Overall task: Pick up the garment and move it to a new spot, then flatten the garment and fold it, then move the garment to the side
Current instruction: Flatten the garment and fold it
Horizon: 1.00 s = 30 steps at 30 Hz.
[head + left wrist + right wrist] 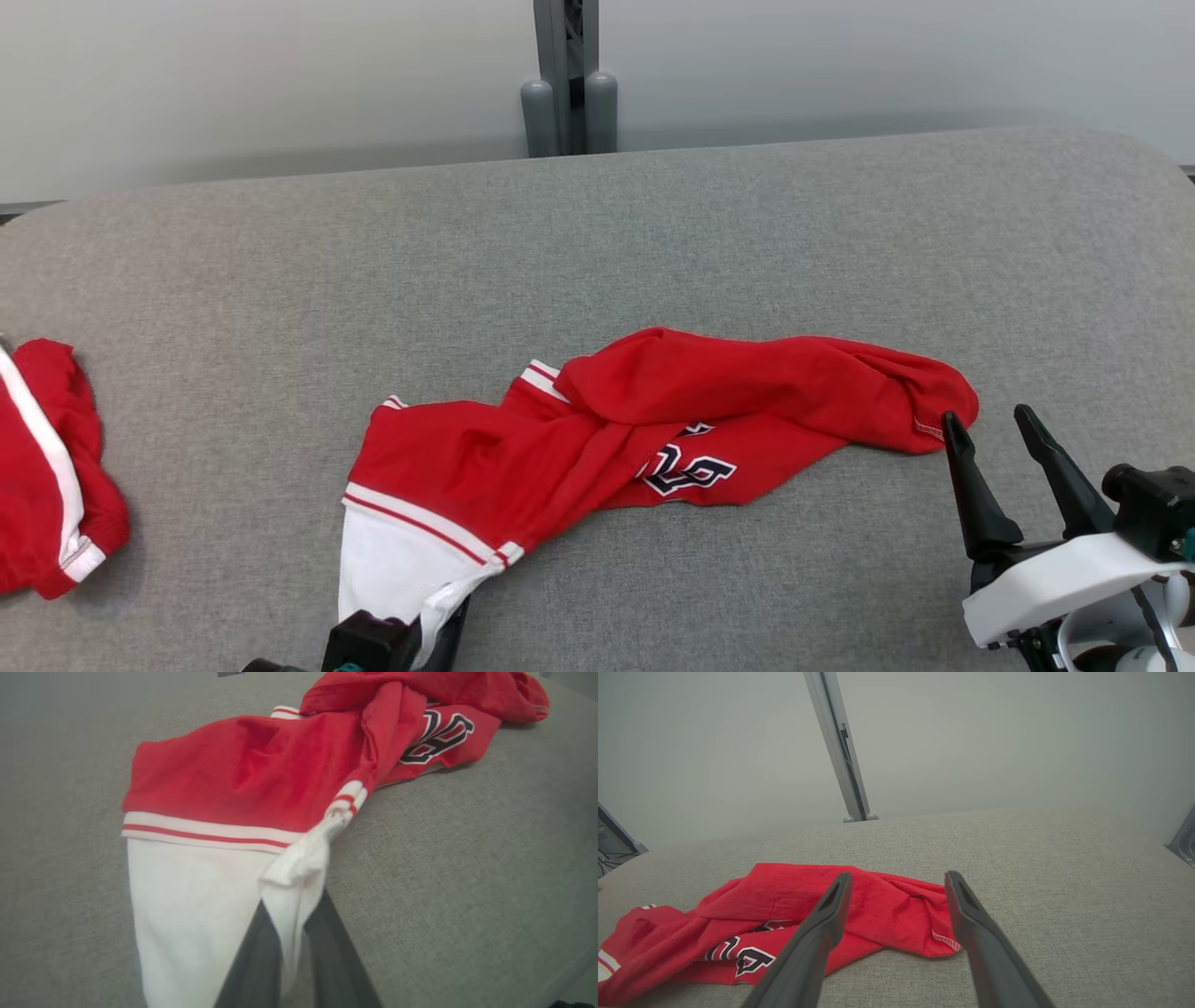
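Head view: a broad grey woven-cloth table (747,233) is shown. At its front middle lies the soft red-and-white jersey garment (653,420), crumpled, so flattening and folding are judged undone. At the table's near edge, a white corner is pinched by the left gripper (292,905). The right gripper (987,417) is spread.

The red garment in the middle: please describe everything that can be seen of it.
The garment is a soft red jersey with white, red-striped trim, a white panel and dark, white-edged printing. It lies crumpled and twisted on the grey surface, not flattened. The left gripper is shut on its white part; the open right gripper stands at its right end.
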{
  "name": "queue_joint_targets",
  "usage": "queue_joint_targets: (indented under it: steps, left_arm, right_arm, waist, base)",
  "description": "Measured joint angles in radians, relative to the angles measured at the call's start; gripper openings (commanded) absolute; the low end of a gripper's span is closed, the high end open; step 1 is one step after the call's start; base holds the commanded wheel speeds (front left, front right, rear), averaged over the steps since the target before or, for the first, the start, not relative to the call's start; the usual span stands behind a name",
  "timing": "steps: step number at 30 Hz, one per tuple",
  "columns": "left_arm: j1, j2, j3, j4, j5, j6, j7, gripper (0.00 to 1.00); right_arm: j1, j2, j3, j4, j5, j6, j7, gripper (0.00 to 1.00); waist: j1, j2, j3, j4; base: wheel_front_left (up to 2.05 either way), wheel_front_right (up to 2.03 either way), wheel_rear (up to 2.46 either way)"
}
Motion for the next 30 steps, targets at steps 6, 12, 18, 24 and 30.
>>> queue_joint_targets:
  steps: [6, 12, 18, 24, 30]
  left_arm:
    - [0.002, -0.026, 0.033, -0.004, -0.031, -0.007, -0.077, 1.00]
    - [-0.033, -0.023, 0.074, -0.092, -0.020, 0.000, -0.140, 1.00]
    - [-0.100, 0.001, 0.127, -0.142, 0.004, 0.040, -0.143, 1.00]
    - [-0.142, 0.022, 0.211, -0.112, -0.023, 0.061, -0.152, 1.00]
    - [-0.107, 0.046, 0.286, -0.070, -0.084, 0.077, -0.162, 1.00]
  right_arm:
    - [0.019, 0.000, -0.011, -0.006, 0.000, 0.000, 0.009, 1.00]
    - [0.015, 0.000, -0.024, -0.034, -0.011, 0.000, 0.009, 1.00]
    - [-0.005, -0.001, -0.023, -0.049, -0.029, 0.000, 0.007, 1.00]
    - [-0.022, 0.000, 0.003, -0.038, -0.057, 0.000, 0.005, 1.00]
    - [-0.021, 0.000, 0.009, -0.033, -0.062, 0.000, 0.007, 1.00]
  waist:
    - [0.0000, 0.0000, -0.017, 0.010]
    - [0.0000, 0.0000, -0.033, 0.010]
    - [-0.0001, 0.0000, -0.041, 0.004]
    - [0.0000, 0.0000, -0.061, -0.010]
    - [0.0000, 0.0000, -0.084, -0.021]
  base:
    - [0.00, 0.00, 0.00]
    - [0.00, 0.00, 0.00]
    - [0.00, 0.00, 0.00]
    - [0.00, 0.00, 0.00]
    - [0.00, 0.00, 0.00]
